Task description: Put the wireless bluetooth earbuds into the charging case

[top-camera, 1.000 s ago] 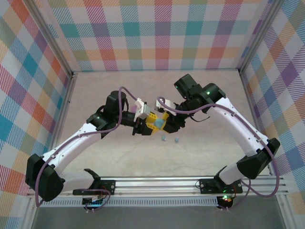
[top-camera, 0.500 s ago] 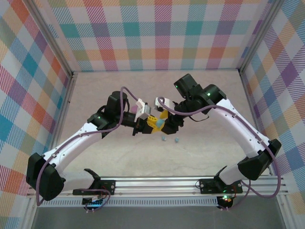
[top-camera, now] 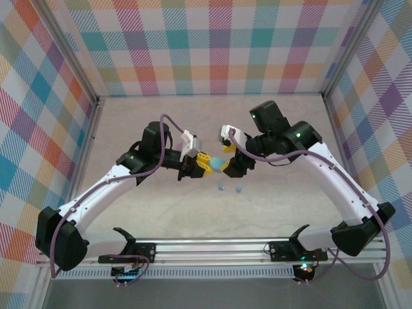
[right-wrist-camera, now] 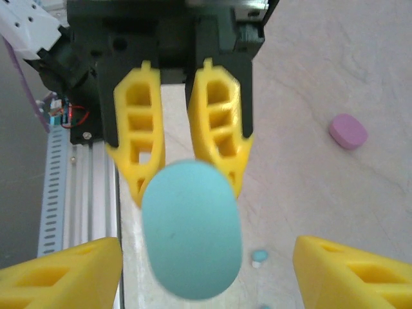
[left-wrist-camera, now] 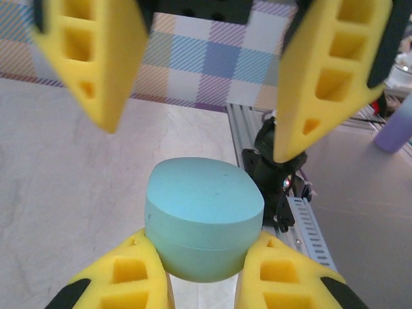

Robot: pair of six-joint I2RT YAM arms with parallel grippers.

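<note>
Two blue buds lie on the table, near the closed case. The left gripper clamps it; the right gripper gapes wide around it. I'd say opening the lid comes next, needing a careful catch at its seam.

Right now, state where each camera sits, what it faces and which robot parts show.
Top external: above and behind, looking down at the table; left arm, right arm.
Left wrist: faces the right hand; own left hand grips the blue case.
Right wrist: faces the left hand; own fingers open.
Shared: blue case, both hands.
</note>
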